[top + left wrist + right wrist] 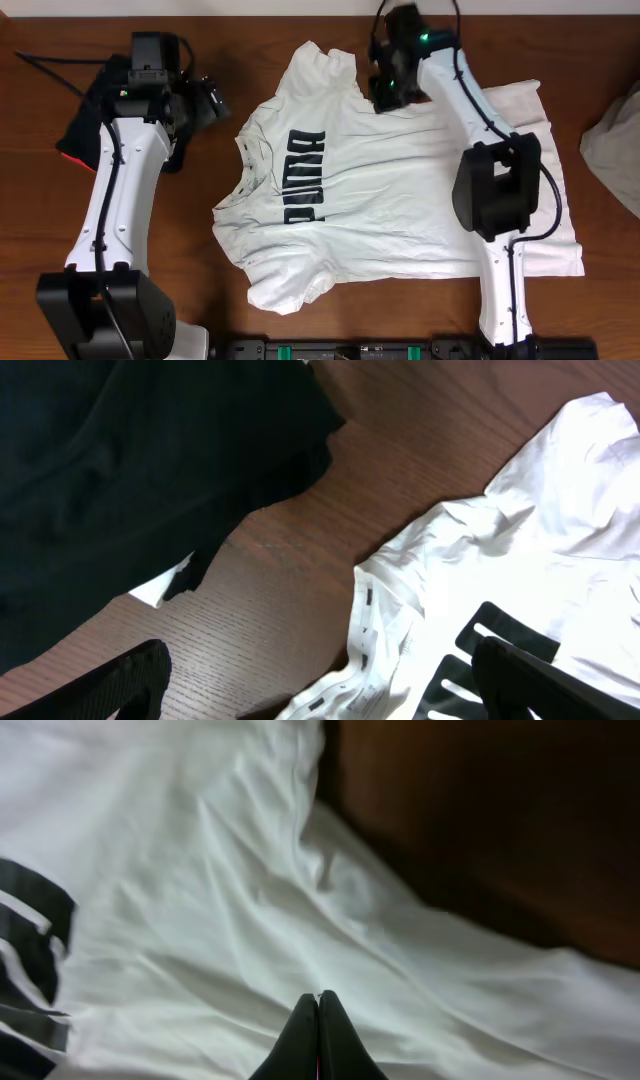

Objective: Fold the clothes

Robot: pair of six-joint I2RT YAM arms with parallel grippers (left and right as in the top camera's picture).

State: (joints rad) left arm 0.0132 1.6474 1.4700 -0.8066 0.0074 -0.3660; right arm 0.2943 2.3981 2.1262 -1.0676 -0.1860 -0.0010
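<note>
I see my left pincer [320,665] spread wide high above the table, left of the T-shirt [380,200] collar; my right pincer [318,1020] sits clenched over the T-shirt, near one sleeve.

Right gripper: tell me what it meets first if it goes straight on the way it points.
The white cotton PUMA T-shirt: the shut right gripper points straight into its wrinkled fabric, though how close it is remains unclear.

My right arm [495,190] hides a strip of the white T-shirt [360,200]. Left of the T-shirt, my left arm [120,190] covers most of a black garment [80,125]; right, a grey cloth [615,140] is cropped.
</note>
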